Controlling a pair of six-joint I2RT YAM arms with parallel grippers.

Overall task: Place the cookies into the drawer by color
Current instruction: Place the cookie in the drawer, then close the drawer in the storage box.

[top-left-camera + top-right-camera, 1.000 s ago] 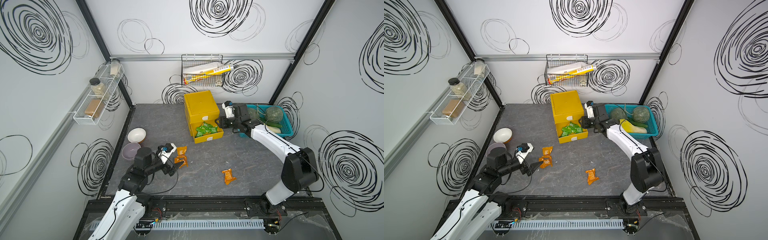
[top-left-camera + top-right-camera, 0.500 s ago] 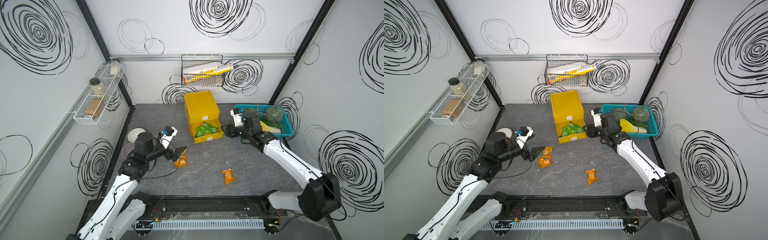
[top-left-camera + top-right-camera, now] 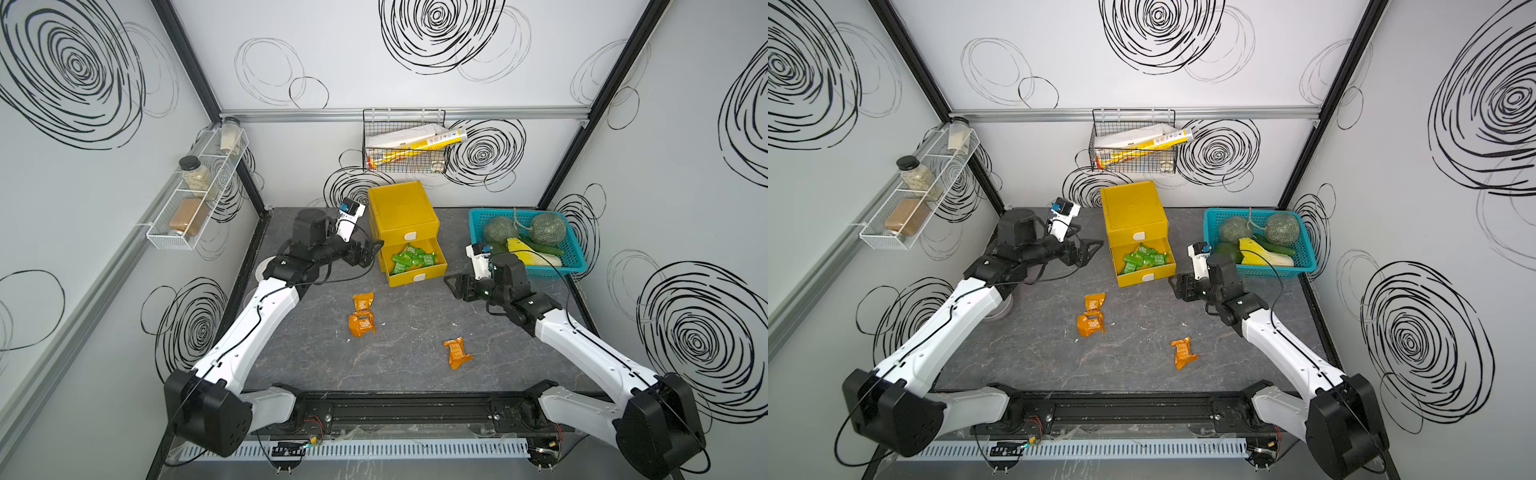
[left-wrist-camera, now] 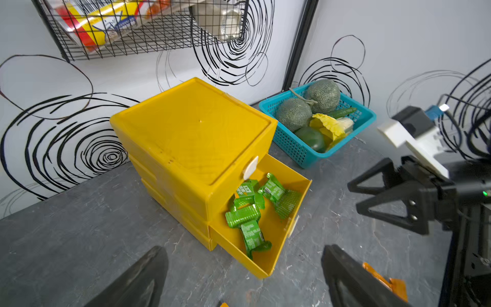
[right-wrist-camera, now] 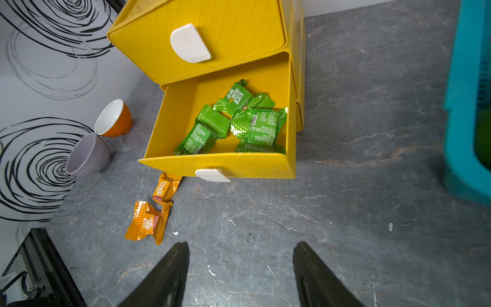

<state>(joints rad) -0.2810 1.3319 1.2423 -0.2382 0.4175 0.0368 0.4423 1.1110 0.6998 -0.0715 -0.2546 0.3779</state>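
1. Yellow plastic chest [image 3: 401, 212] stands at the back of the grey table [image 3: 415, 374], near the middle. Its top drawer is shut. A drawer [image 3: 430, 274] below that one is pulled out toward me.
2. Green packets [image 3: 411, 259] lie heaped inside the pulled-out drawer. Several overlap, so the count is unclear.
3. Two orange packets [image 3: 363, 301] lie on the table in front of the chest, one just beside the other. A third orange packet [image 3: 457, 352] lies well apart from them, nearer the front edge and toward my right.
4. My left gripper [image 3: 374, 253] hovers just beside the chest's left side, well higher than the pulled-out drawer. Its fingers are spread wide and nothing is between them.
5. My right gripper [image 3: 453, 286] hangs over bare table, between the drawer front and the teal basket [image 3: 577, 266]. Its fingers are parted with a clear gap, narrower than my left, and they hold nothing.
6. The teal basket sits at the back right and holds melons and vegetables.
7. An orange bowl [image 5: 114, 118] and a grey bowl [image 5: 87, 155] stand touching on the table, left of the chest.
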